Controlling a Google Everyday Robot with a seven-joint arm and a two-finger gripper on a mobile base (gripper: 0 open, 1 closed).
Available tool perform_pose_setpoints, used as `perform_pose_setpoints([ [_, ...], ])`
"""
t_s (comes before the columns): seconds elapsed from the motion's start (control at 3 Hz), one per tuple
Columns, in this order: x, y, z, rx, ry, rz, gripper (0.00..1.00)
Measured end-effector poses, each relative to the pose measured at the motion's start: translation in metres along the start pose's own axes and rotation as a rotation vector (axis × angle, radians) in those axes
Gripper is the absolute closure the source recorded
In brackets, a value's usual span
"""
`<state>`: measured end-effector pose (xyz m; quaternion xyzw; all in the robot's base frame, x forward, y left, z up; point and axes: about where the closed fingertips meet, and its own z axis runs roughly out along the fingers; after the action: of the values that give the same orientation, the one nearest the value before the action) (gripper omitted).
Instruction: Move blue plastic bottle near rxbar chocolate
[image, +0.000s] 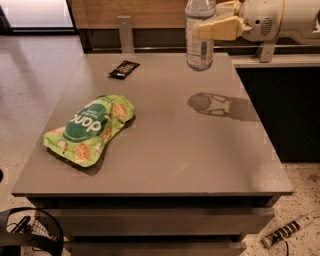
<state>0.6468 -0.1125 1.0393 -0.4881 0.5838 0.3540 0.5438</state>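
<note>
robot mid-carry: the pincer (206, 22), reaching in from the right over the far edge of the counter (165, 165), grasps the bottle (199, 50) upright, one tan finger clamped across its front on the upper part of the label. the bottle's cap is cut off by the top of the view. its shadow (212, 105) falls on the counter well apart from its base, toward the right edge, which suggests the bottle hangs clear of the surface. the bar (124, 69) lies flat near the far left corner, and a green bag (90, 129) rests toward the near left corner. the step in hand looks to be the carry: the bottle is up and not yet set down, with bare counter between it and the bar. the next move calls for a run to the left along the far edge, then a level descent to stand the bottle just beside the bar without landing on it, and only then a release.
</note>
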Motion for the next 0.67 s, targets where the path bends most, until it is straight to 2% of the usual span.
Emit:
perform_pose_setpoints([
  [0.33, -0.002, -0.037, 0.022, 0.059, -0.058, 0.001, 1.00],
  [0.67, 0.008, -0.073, 0.064, 0.155, -0.139, 0.008, 1.00],
])
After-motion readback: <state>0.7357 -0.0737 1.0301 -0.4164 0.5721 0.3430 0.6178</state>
